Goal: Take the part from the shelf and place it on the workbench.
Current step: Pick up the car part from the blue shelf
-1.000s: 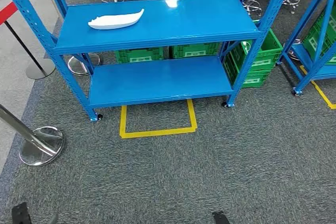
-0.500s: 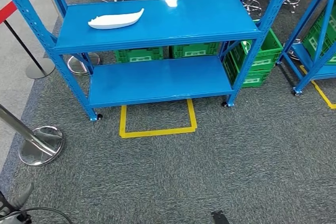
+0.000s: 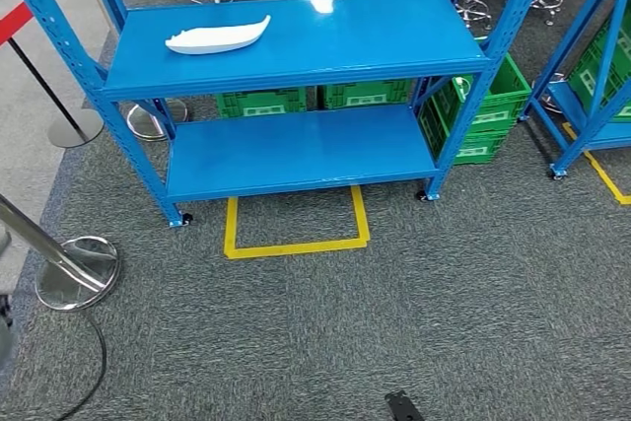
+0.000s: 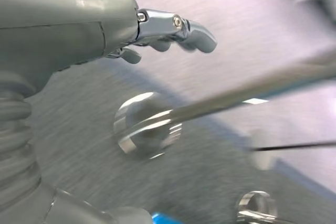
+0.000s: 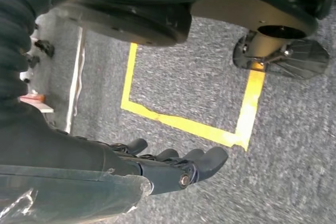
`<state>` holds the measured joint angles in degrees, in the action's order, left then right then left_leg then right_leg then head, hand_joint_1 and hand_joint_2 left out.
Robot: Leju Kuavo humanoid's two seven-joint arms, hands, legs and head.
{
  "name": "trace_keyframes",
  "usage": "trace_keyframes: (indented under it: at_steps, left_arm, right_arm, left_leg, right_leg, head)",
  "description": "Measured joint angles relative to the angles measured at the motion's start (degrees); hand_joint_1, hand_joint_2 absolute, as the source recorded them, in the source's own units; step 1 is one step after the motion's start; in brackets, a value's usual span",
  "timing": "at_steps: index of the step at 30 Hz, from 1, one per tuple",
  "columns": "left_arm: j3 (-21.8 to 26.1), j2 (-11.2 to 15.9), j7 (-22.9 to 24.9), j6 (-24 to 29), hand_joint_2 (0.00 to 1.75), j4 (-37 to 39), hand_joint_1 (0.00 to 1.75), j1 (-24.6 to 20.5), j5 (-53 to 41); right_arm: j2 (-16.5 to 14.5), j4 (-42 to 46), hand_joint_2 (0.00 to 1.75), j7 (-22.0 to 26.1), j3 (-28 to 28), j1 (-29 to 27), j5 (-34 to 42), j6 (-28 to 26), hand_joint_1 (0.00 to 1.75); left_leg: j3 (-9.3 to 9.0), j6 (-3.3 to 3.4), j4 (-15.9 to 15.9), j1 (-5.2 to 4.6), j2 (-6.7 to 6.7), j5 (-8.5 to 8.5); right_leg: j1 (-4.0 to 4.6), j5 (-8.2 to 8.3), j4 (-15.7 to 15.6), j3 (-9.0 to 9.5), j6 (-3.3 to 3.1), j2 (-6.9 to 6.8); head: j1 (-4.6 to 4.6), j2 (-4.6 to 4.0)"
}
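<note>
One part (image 3: 217, 37) — lengthwise (tip rightward)

The shelf (image 3: 298, 41) was painted metal, its blue boards smooth and glossy enough to catch a glare. The part (image 3: 217, 39) on it looked like smooth, matt white plastic. The floor (image 3: 461, 313) was rough grey carpet, with glossy yellow tape (image 3: 296, 246) stuck on it. The crates (image 3: 476, 110) looked like green moulded plastic. The stanchion base (image 3: 77, 273) was polished, mirror-bright metal. The left hand (image 4: 174, 27) had matt grey casing and shiny metal links; the right hand (image 5: 174, 169) was dark, smooth plastic.
</note>
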<state>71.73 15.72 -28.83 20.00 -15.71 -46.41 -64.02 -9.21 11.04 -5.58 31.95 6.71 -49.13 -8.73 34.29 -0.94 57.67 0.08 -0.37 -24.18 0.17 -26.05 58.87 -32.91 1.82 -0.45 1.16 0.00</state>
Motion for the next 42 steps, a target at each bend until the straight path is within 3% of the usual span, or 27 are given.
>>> trace_keyframes:
  at_steps: [4,8,17,20,27,33,42]
  left_arm:
    - [-11.68,-1.35,0.86,2.64,1.75,-1.13,0.0,-8.3,-8.61]
    - [-25.08,-4.43,3.12,3.91,1.75,-2.31,0.0,-14.42,-15.45]
    - [-48.36,-10.89,5.9,3.35,1.75,-3.73,0.0,-20.39,-24.36]
    - [-55.32,-13.28,6.47,1.22,1.75,-3.76,0.0,-21.73,-25.61]
    - [-72.91,-17.15,12.29,-10.03,1.75,-3.5,0.0,-24.32,-25.92]
    - [-81.21,-18.95,16.87,-11.92,1.75,-2.97,0.0,-23.94,-25.81]
    - [-86.52,-20.75,19.06,-11.8,1.75,-2.14,0.0,-20.9,-25.3]
  right_arm:
    - [-0.16,-0.01,1.75,-0.42,0.02,1.08,-1.12,0.17,0.0]
    - [-0.45,-0.01,1.75,-0.87,0.03,1.99,-2.23,0.29,0.0]
    - [-0.89,-0.03,1.75,-1.02,0.09,2.88,-3.96,1.14,0.0]
    - [-1.0,-0.03,1.75,-1.02,0.09,3.18,-4.52,1.36,0.0]
    - [-1.37,-0.05,1.75,-2.02,0.09,3.82,-7.09,2.58,0.0]
    - [-1.63,-0.05,1.75,-2.22,0.09,4.37,-7.64,2.65,0.0]
    - [-1.7,-0.05,1.75,-2.24,0.09,4.33,-7.74,2.63,0.0]
  left_leg:
    - [0.07,0.08,0.0,-0.04,0.0,0.1]
    - [0.09,0.15,0.0,-0.14,0.0,0.14]
    - [0.16,0.21,0.0,-0.2,-0.01,0.18]
    - [0.16,0.22,0.0,-0.21,-0.01,0.18]
    - [0.19,0.23,0.0,-0.28,0.01,0.18]
    - [0.19,0.23,0.0,-0.28,0.01,0.18]
    - [0.23,0.23,0.0,-0.3,0.01,0.18]
  right_leg:
    - [-0.03,0.11,-0.01,-0.05,0.08,0.0]
    - [-0.13,0.2,-0.01,-0.03,0.15,0.01]
    - [-0.2,0.25,-0.02,-0.11,0.18,-0.06]
    - [-0.21,0.25,-0.03,-0.11,0.18,-0.05]
    - [-0.28,0.3,-0.03,-0.16,0.24,0.04]
    - [-0.27,0.29,-0.03,-0.17,0.23,0.02]
    - [-0.28,0.29,-0.03,-0.19,0.23,0.03]
  head:
    - [-0.01,0.0]
    - [-0.03,-0.01]
    - [-0.02,0.0]
    - [-0.03,0.0]
    - [-0.02,0.0]
    - [-0.02,0.0]
    - [-0.02,0.0]
